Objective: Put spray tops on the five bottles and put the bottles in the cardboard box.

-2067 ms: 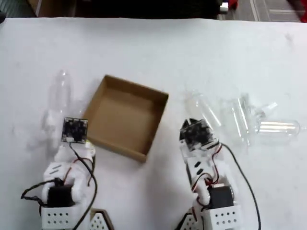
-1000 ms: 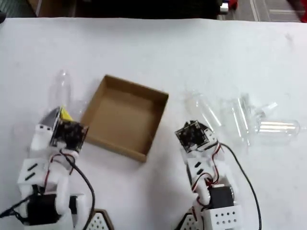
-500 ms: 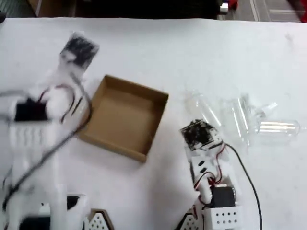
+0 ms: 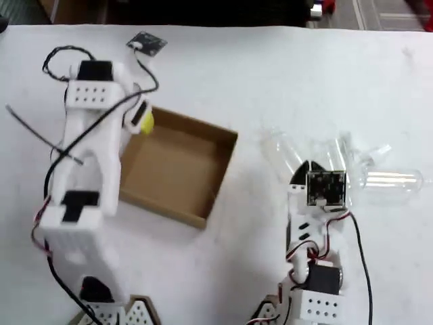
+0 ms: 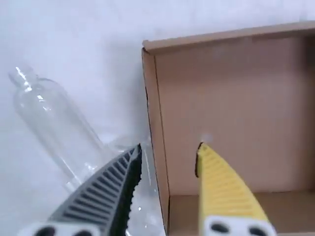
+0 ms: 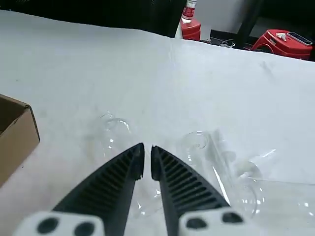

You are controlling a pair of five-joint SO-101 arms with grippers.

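Note:
The open cardboard box [image 4: 177, 164] lies left of the table's middle, with nothing visible inside it [image 5: 231, 98]. My left gripper [image 4: 139, 116] hangs over the box's far left corner. It is open [image 5: 169, 147] and straddles the box wall, yellow finger over the inside, dark finger outside. A clear capless bottle [image 5: 54, 123] lies just outside that wall. My right gripper [image 4: 304, 166] is shut [image 6: 147, 150] on nothing, low over a group of clear bottles [image 4: 291, 156] [image 4: 335, 166] [image 4: 389, 179] lying on their sides. Bottle mouths [image 6: 115, 128] [image 6: 197, 142] lie just past its fingertips.
The white table [image 4: 270, 74] stretches bare behind the box and bottles. The left arm's body [image 4: 84, 169] reaches along the box's left side with loose cables around it. The box's corner [image 6: 15, 132] shows beside the right gripper. Red items [image 6: 283, 42] sit beyond the table's far edge.
The left arm swung up from the near edge and stretched out to the box's far left corner. The right arm shifted right, toward the bottles.

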